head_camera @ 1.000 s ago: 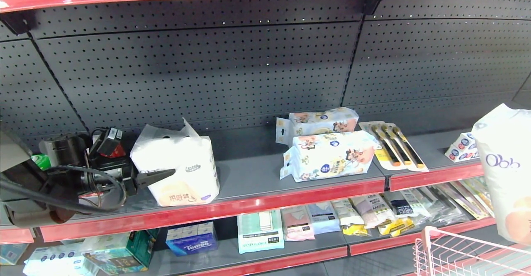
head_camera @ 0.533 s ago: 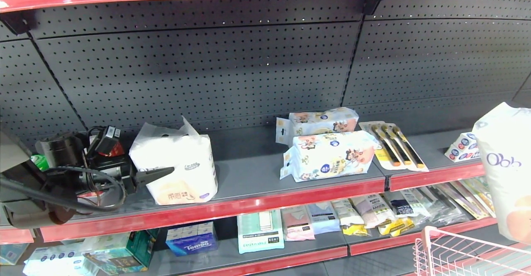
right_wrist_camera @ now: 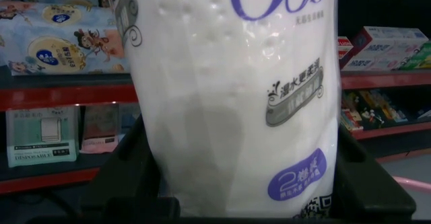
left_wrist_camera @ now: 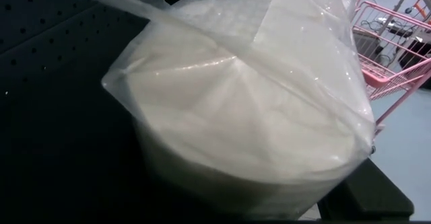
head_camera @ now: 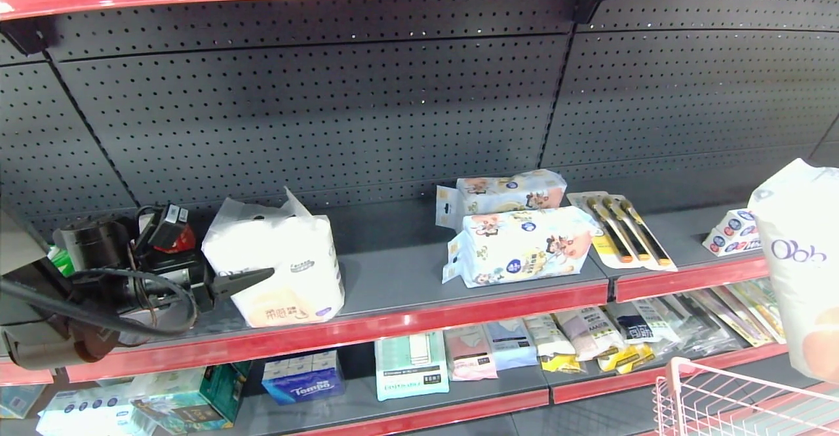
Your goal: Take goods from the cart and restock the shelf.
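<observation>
The left end effector (head_camera: 255,269) sits at the left end of the middle shelf (head_camera: 393,278). It is closed on a white roll pack (head_camera: 282,259) that stands upright on the shelf board. One dark finger (head_camera: 246,278) lies across the pack's front face, and the other is hidden behind it. From the left wrist view the pack's clear wrapping is right up against the camera.

Over on the right, the right end effector (right_wrist_camera: 242,190) holds a second roll pack (head_camera: 803,259) upright in the air. The pack hangs above the pink cart (head_camera: 675,365), in front of the shelf's right end. In the right wrist view its dark fingers (right_wrist_camera: 131,177) press against both sides of the pack's lower part.

Between the two packs, two cartoon-printed tissue packs (head_camera: 518,242) lie on the shelf, one behind the other and touching. A card of long utensils (head_camera: 619,226) lies just beside them, with small boxes (head_camera: 729,233) further right. The lower shelf (head_camera: 367,404) carries tissue boxes and flat packets.
</observation>
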Motion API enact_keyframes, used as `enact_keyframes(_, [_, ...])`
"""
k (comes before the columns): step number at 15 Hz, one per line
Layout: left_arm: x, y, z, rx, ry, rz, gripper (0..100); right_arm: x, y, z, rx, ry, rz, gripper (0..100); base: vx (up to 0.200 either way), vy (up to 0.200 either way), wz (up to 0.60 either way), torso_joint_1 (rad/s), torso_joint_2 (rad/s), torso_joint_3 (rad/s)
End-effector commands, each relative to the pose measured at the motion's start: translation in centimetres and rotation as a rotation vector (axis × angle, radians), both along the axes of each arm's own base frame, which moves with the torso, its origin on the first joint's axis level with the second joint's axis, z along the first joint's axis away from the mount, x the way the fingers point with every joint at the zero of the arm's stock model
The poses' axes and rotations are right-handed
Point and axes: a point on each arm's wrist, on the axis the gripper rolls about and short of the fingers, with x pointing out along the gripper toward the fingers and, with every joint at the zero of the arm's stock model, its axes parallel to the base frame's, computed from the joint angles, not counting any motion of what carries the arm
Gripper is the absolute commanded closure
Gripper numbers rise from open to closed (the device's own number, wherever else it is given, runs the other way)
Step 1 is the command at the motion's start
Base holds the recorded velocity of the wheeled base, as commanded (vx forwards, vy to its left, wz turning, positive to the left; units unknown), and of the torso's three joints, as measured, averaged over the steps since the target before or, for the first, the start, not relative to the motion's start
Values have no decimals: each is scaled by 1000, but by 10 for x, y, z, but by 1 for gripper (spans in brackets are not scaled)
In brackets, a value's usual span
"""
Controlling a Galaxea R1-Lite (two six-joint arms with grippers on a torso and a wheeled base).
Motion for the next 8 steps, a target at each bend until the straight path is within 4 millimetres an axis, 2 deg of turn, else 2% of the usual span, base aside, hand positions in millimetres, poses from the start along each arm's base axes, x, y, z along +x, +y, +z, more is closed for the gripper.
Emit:
enact_keyframes(1, [1,1,0,4,0,15,100,0,0,0,0,-3,0,100,0,0,0,0,0,0])
enact_keyframes(6, [0,-2,-4,5,23,35,100,0,0,0,-3,-1,-1,100,0,0,0,0,0,0])
enact_keyframes(7, [1,-1,-4,0,30,36,0,0,0,0,-3,-1,-1,100,0,0,0,0,0,0])
enact_keyframes(8, [1,-1,-4,-13,52,38,0,0,0,0,-3,1,-1,100,0,0,0,0,0,0])
